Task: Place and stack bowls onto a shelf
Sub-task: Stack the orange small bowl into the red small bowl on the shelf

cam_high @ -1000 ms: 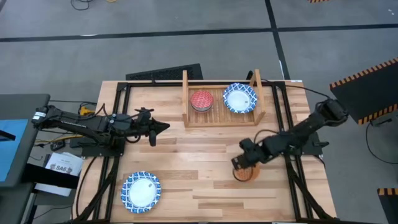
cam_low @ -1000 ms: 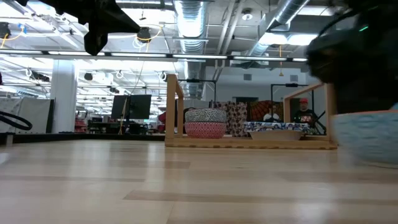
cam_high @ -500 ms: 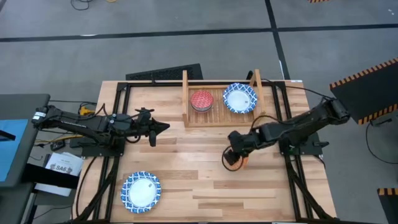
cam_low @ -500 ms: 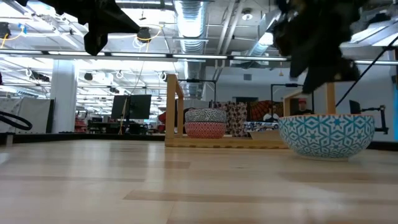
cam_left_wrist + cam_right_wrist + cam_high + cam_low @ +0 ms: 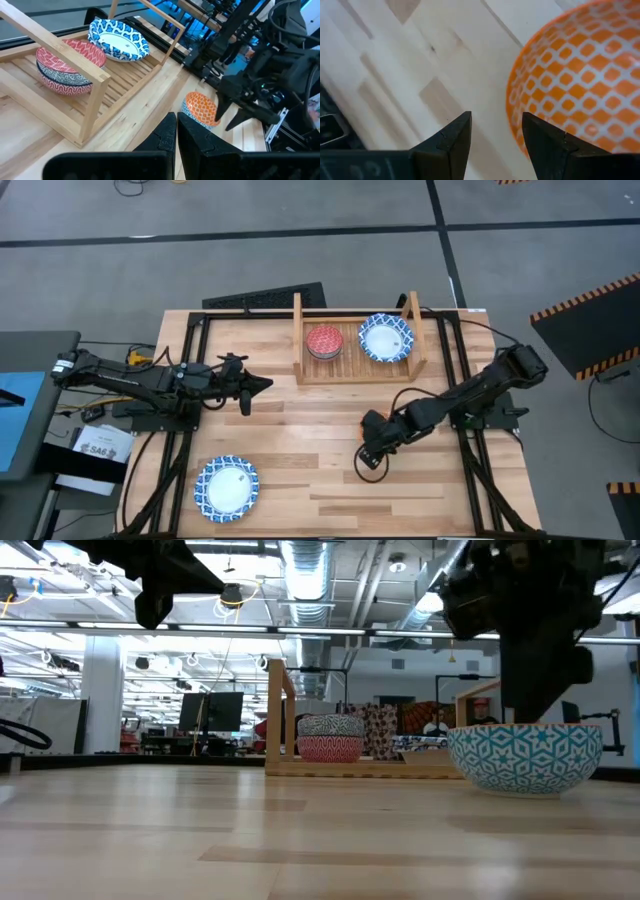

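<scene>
High view: left gripper (image 5: 262, 384) hovers closed left of the shelf (image 5: 357, 370), which holds a red bowl (image 5: 324, 341) and a blue-rimmed white bowl (image 5: 385, 338), another white bowl (image 5: 226, 488) sits front-left, and right gripper (image 5: 364, 464) is open, empty, beside the orange bowl (image 5: 201, 108).

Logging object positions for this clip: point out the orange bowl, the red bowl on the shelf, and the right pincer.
orange bowl (image 5: 201, 107): left wrist view, patterned inside.
red bowl (image 5: 323, 341): high view, centre of its inside.
right pincer (image 5: 494, 131): right wrist view, gap between its fingertips.
</scene>
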Tool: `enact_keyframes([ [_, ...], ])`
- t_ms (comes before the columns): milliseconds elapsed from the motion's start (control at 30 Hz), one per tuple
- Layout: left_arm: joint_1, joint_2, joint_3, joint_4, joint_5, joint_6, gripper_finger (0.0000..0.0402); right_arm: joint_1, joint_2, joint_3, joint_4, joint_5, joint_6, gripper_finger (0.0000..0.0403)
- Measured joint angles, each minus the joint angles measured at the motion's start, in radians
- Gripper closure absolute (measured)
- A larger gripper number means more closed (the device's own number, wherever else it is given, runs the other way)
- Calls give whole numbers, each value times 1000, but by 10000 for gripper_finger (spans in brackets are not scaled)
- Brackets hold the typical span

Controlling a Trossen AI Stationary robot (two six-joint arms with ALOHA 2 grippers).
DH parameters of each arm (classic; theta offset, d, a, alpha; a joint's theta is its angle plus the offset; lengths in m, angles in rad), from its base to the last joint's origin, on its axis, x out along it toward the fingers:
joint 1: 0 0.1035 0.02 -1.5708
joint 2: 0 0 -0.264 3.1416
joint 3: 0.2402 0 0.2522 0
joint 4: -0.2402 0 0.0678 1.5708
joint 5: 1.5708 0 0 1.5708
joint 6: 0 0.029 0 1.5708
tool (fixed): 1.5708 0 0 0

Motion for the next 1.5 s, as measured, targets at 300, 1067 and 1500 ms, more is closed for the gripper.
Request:
enact_keyframes([
  [300,0,0,0,0,0,-13,401,12,111,42,-17,-3,-84,202],
  [1067,0,0,0,3,-9,-15,401,-231,99,432,-200,104,-609,365],
  [1500,0,0,0,4,-10,-18,401,-531,281,709,-312,133,-1489,365],
])
